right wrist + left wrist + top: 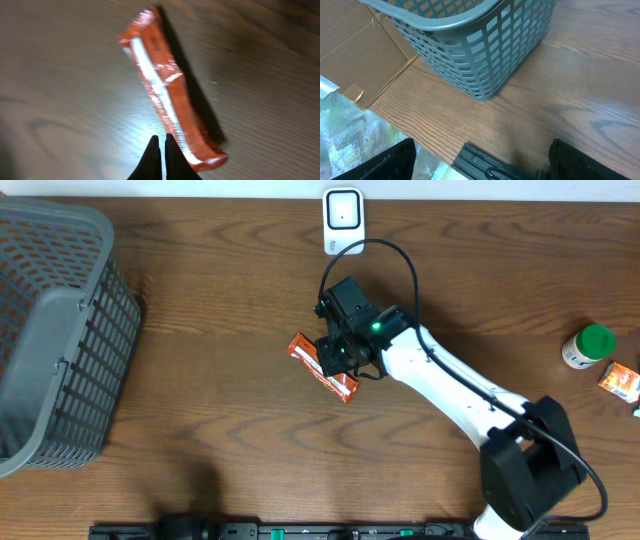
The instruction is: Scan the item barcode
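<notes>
Overhead, bench (220, 390): brown wood grain is seen across the whole view.
Overhead, grey basket (60, 330): it is set at the left edge of the bench; only its own mesh walls and floor are seen inside.
Overhead, orange packet (308, 352): it is laid flat on the bench near the middle, slanted, and partly covered by the arm above it.
Overhead, right claw (338, 356): it is held over the packet at the end of the white arm; its opening is hidden from this angle.
Overhead, white device (343, 220): it is placed at the far edge, and a black cable is looped from the right claw back along the arm.
Overhead, green-capped bottle (586, 346): it is stood at the right, with a small orange box (621, 381) just beside it.
Left wrist, left claw (482, 152): the fingers (385, 162) are spread wide and nothing is held between them.
Left wrist, basket: one corner is seen from outside, resting on the bench; its contents cannot be told here.
Left wrist, cardboard (360, 55): it is seen beyond the bench edge.
Right wrist, right claw (162, 139): the fingers are pressed together with nothing gripped.
Right wrist, packet: it is laid diagonally on the bench, brightly lit; the fingertips are at its lower end, and contact cannot be told.
</notes>
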`<state>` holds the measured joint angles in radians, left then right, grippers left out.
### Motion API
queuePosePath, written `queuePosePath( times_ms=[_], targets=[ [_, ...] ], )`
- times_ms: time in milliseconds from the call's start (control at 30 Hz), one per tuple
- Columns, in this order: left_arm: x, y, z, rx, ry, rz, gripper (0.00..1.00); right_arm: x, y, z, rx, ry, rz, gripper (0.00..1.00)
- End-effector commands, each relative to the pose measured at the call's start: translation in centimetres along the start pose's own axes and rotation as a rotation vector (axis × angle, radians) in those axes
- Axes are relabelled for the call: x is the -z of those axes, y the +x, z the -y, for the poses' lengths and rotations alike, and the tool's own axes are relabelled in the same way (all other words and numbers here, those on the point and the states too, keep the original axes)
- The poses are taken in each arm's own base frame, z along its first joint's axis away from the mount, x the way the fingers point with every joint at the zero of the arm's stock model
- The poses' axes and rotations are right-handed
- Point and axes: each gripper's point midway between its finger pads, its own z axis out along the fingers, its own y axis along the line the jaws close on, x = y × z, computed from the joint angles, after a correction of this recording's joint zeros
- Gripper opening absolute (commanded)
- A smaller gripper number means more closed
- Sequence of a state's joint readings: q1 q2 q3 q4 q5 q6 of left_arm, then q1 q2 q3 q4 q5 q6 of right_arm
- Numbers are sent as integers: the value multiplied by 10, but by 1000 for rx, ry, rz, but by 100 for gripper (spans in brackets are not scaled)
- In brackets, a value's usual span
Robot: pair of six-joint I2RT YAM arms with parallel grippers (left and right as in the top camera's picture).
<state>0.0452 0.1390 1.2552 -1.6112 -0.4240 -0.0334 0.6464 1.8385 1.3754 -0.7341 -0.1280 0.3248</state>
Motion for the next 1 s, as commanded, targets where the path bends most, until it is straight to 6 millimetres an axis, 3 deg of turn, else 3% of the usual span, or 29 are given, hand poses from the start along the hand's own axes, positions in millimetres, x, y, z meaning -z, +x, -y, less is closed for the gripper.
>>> queuePosePath(
  times_ms=[0, 200, 333, 500, 767, 967],
  targets=[
    [2, 18, -4, -25, -14, -61, 86, -21, 7, 18, 16, 89, -36, 1],
    [2, 18, -4, -25, -14, -61, 86, -62, 33, 32, -4, 129, -158, 1],
    [2, 18, -4, -25, -14, -61, 86, -73, 47, 38, -21, 150, -218, 1],
    [2, 18, -4, -25, -14, -61, 86, -63, 40, 34, -19, 146, -204, 1],
    [2, 18, -4, -25, -14, -61, 86, -12, 11, 15, 2, 114, -117, 1],
    [2, 18, -4, -25, -14, -61, 86, -13, 26, 13, 11, 123, -157, 1]
  ],
)
